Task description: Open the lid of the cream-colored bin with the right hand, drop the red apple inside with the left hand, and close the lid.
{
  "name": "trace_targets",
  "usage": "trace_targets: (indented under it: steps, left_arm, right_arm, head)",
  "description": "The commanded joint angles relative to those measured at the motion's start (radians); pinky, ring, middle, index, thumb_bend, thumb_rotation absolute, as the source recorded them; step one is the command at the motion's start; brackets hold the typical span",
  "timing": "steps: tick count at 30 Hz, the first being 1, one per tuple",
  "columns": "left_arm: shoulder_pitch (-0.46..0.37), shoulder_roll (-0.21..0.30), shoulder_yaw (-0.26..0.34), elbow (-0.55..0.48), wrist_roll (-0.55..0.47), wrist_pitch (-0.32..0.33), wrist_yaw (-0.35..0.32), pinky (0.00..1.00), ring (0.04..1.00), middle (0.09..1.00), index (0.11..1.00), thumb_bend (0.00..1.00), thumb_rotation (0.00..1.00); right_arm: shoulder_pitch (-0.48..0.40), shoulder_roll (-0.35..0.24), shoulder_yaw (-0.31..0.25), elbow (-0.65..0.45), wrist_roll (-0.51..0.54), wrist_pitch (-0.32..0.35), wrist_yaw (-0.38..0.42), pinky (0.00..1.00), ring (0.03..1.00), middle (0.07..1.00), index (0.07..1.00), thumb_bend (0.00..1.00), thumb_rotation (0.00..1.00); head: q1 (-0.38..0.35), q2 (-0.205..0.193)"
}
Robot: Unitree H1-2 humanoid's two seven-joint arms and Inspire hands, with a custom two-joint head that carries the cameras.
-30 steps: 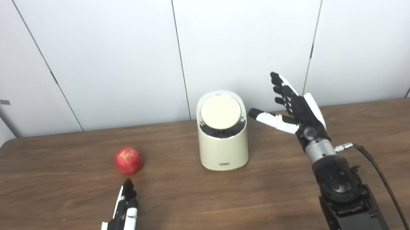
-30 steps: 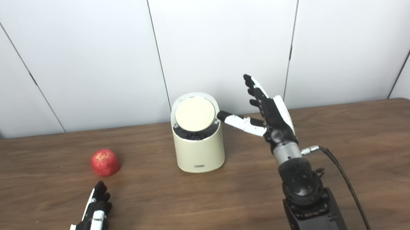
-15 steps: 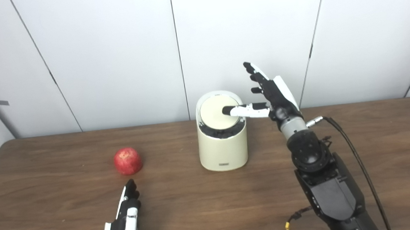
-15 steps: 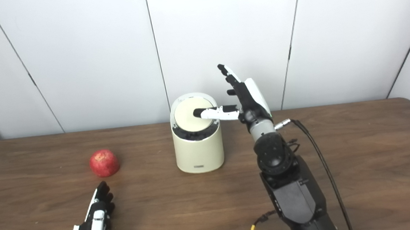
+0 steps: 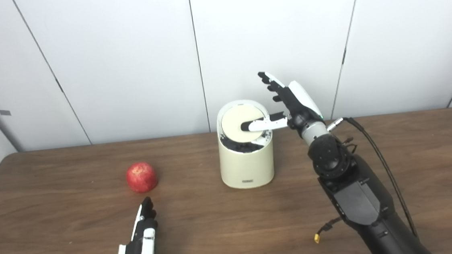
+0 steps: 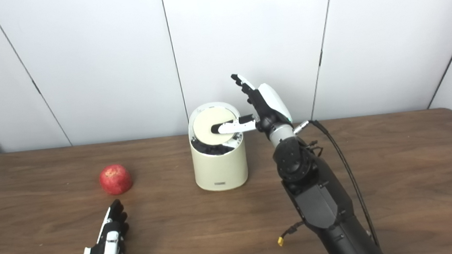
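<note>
Pictured on a dark wood-grain table with a rounded edge, before plain white wall panels split by thin dark seams: a smooth, matte cream-colored bin, cylindrical with softly rounded corners and a small dark label low on its front. Set into its slanted top, a flat round lid of the same cream, ringed by a dark recess and tilted toward the cameras. Reaching in from the right, the right hand, glossy white shells over black segments, spread wide and grasping nothing, fingers splayed upward above the bin's rear rim, thumb stretched level with its black tip pressed on the lid's face. Trailing from the silver wrist, a thin black cable. Well to the left of the bin, apart from everything, the red apple, round and faintly speckled, resting on the wood. Just in front of it, not touching, the left hand, flat and edge-on above the table, fingers straight and close together, holding nothing.
</note>
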Motion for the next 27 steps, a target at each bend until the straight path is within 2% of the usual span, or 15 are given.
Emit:
trace_targets:
  steps: [1, 15, 19, 24, 27]
  left_arm:
    - [0.022, -0.021, -0.009, -0.014, 0.001, -0.014, 0.0, 1.0, 1.0, 1.0, 1.0, 0.33, 0.87]
    - [0.017, -0.023, -0.011, -0.005, 0.015, -0.022, 0.006, 1.0, 1.0, 0.999, 1.0, 0.35, 0.88]
    - [0.019, -0.028, -0.01, -0.009, 0.011, -0.019, 0.009, 1.0, 1.0, 0.998, 0.999, 0.34, 0.89]
    - [0.018, -0.026, -0.011, -0.004, 0.004, -0.034, 0.003, 1.0, 1.0, 1.0, 1.0, 0.35, 0.9]
    - [0.02, -0.027, -0.01, -0.007, 0.005, -0.032, 0.005, 1.0, 1.0, 0.999, 1.0, 0.35, 0.89]
  right_arm:
    - [-0.06, -0.006, 0.005, -0.012, -0.024, -0.049, -0.023, 0.82, 0.905, 0.92, 0.924, 0.92, 0.26]
    - [-0.059, -0.025, 0.029, 0.025, -0.066, -0.087, -0.02, 0.83, 0.902, 0.919, 0.917, 0.94, 0.23]
    - [-0.062, -0.043, 0.055, 0.031, -0.095, -0.103, -0.023, 0.83, 0.902, 0.917, 0.919, 0.94, 0.23]
    - [-0.074, -0.082, 0.108, 0.046, -0.163, -0.131, -0.025, 0.97, 0.941, 0.938, 0.931, 0.93, 0.22]
    - [-0.077, -0.1, 0.129, 0.049, -0.196, -0.141, -0.027, 1.0, 0.952, 0.945, 0.934, 0.93, 0.21]
  head:
    - [0.002, 0.001]
    - [0.001, 0.007]
    - [0.004, 0.011]
    - [0.004, 0.011]
    - [0.009, 0.018]
